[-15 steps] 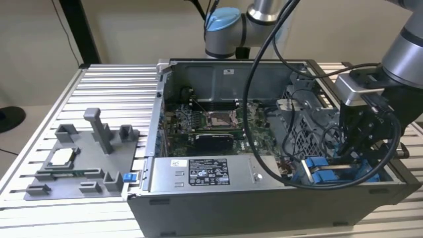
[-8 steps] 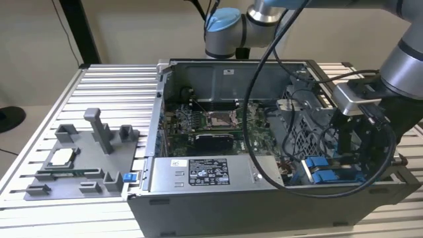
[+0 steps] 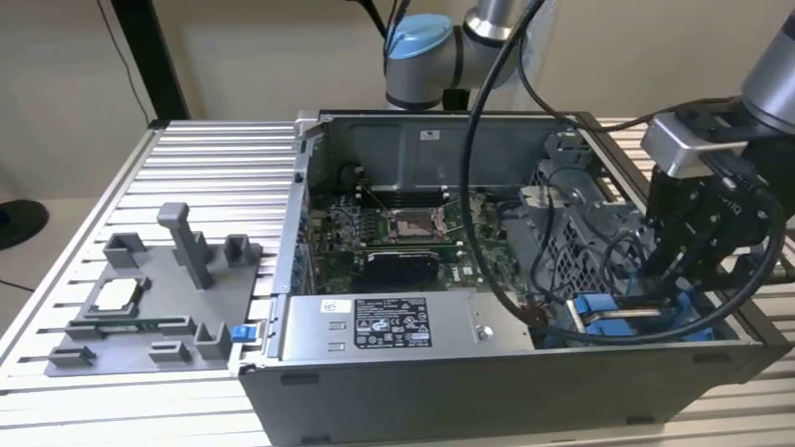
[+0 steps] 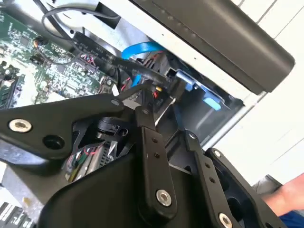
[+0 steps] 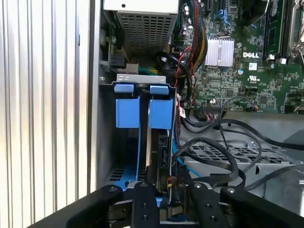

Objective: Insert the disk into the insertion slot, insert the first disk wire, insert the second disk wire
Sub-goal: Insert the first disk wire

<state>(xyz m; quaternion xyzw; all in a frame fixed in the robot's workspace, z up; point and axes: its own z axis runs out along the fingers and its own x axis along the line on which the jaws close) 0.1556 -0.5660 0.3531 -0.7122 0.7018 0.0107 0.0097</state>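
Although the gripper (image 3: 680, 265) covers much of the insertion slot (image 5: 105, 137) in the exterior view, the first wrist view shows the disk (image 5: 162, 151) already seated in that slot on edge, with only a thin dark edge and its blue tabs (image 5: 160, 113) visible and the label hidden. Its long axis runs along the slot, from the blue tabs toward the gripper. In the second wrist view the fingers (image 4: 152, 142) are drawn narrow onto a small plug (image 4: 159, 90) with red, yellow and black leads, at the disk's near end; whether the plug is mated there is obscured.
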